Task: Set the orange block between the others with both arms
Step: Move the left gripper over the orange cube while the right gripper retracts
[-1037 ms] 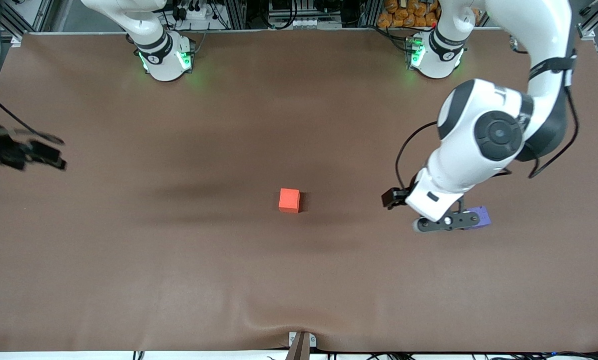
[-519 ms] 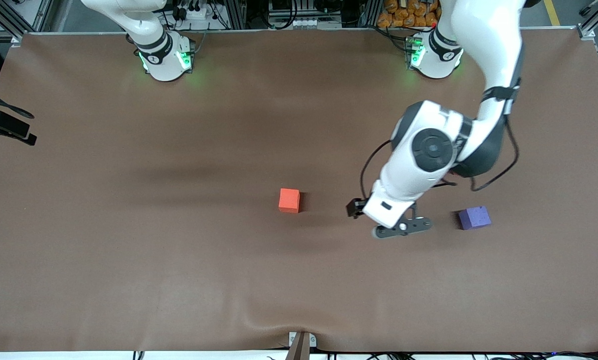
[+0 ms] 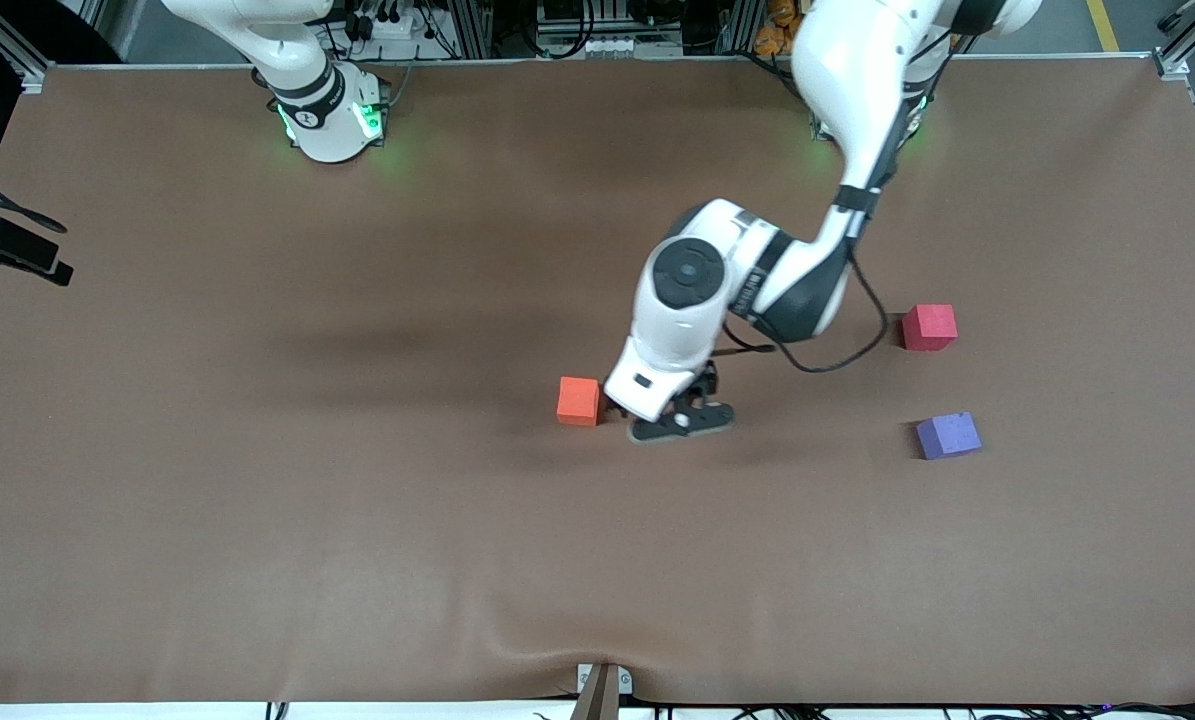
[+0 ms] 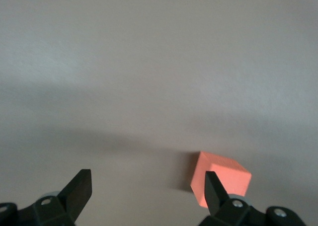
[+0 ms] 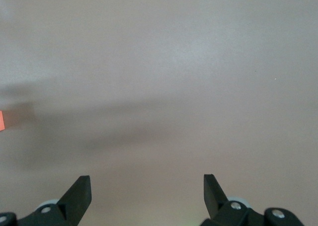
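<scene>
Front view first: the orange block (image 3: 578, 400) sits about dead centre of the frame on the brown worktop (image 3: 257, 520). The left gripper (image 3: 679, 422) is right beside it, on the side toward the left arm's end of the worktop, so that arm is clearly the nearer one. The two others are well off toward that same end. The red block (image 3: 929, 327) is a bit higher in the frame and the purple block (image 3: 948, 435) a bit lower, with a bare gap between them where the orange one should end up. It's a cube, so no real long axis to line up with, and its sides look roughly square to the worktop edges. Left wrist view: the fingers are spread wide with nothing between them, and the orange block isn't in the gap. It's off to one side, with one fingertip (image 4: 211, 186) overlapping it in the picture. I'd say the gripper has to shift sideways toward the block before it can close on it, and the cube looks a bit turned against the finger line, so a small twist might help. Right wrist view: the right gripper (image 5: 146, 186) is spread wide too, empty, over bare worktop, with just a sliver of orange at the frame's edge. That arm looks like it's waiting well away from everything.
</scene>
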